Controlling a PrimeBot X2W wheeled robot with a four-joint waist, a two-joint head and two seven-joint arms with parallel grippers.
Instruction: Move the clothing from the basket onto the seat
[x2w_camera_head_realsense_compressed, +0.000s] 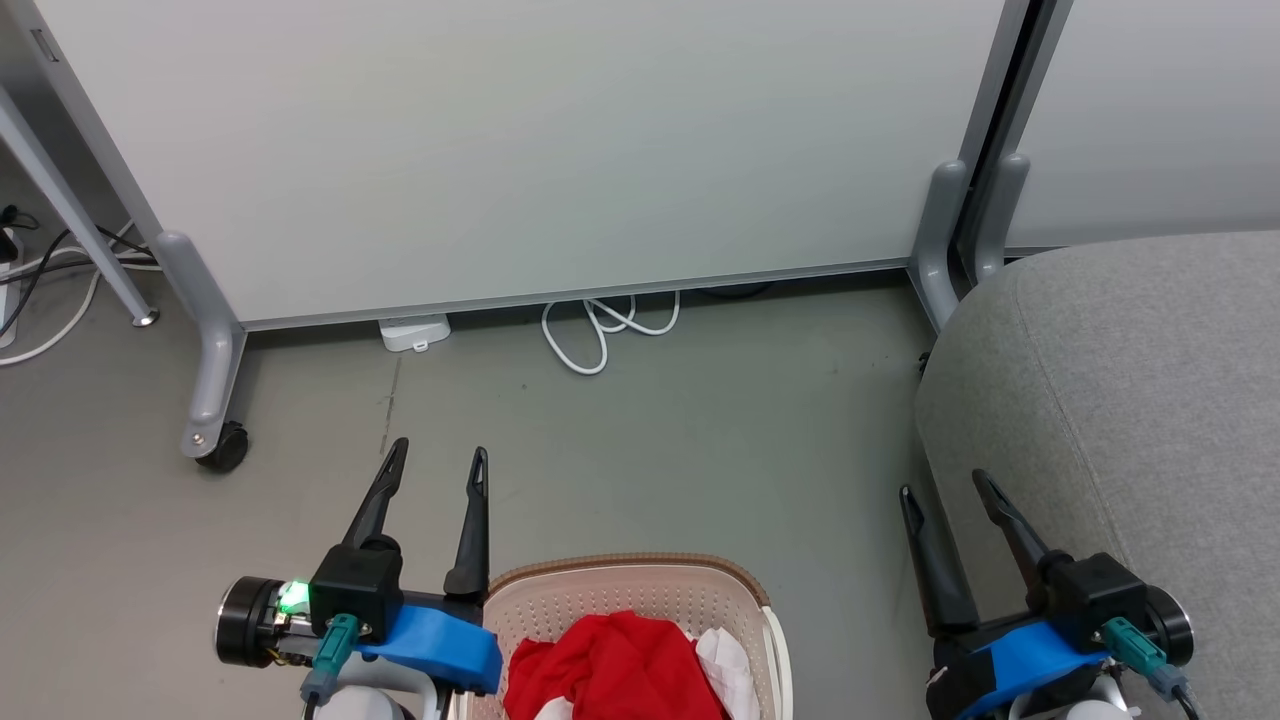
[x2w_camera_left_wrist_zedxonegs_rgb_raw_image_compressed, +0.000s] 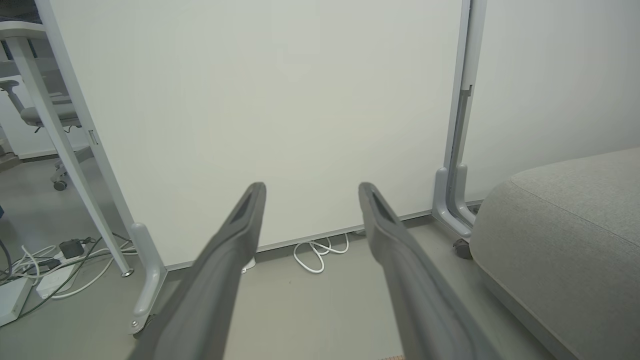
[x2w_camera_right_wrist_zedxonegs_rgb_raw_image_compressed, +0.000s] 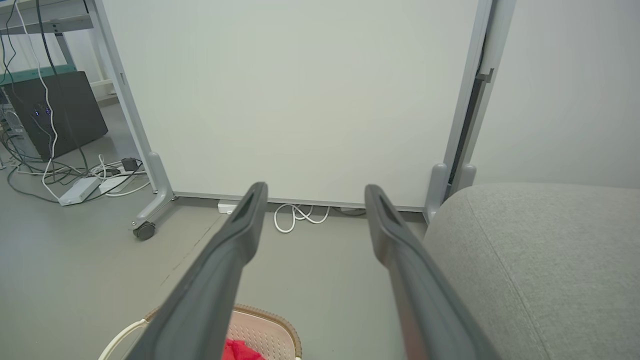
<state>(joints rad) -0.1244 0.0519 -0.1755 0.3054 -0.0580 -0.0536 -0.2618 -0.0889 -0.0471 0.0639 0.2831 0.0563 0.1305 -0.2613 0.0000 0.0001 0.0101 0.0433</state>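
Nearest the head camera, the left gripper (x2w_camera_head_realsense_compressed: 440, 452) was seen at the lower left with its two dark fingers spread apart and nothing between them, held just beside the left rim of the basket (x2w_camera_head_realsense_compressed: 620, 562). The right gripper (x2w_camera_head_realsense_compressed: 943, 486) was likewise found released and empty, held at the lower right close beside the edge of the seat (x2w_camera_head_realsense_compressed: 1130, 400). The basket was set on the floor (x2w_camera_head_realsense_compressed: 700, 430) between the two arms. The clothing (x2w_camera_head_realsense_compressed: 610, 660) was heaped inside it, red fabric bunched up with a white patch at its right side, and none of it was seen on the seat. This placing was judged to suit the work: the basket was kept within reach of either arm, and the grey seat lay just to the robot's right, so that a garment could be carried across in a short swing. Both grippers were pointed forward toward the white partition (x2w_camera_head_realsense_compressed: 550, 150) rather than down, so the task was taken to be at its outset, with a downward reach for the red heap called for first.
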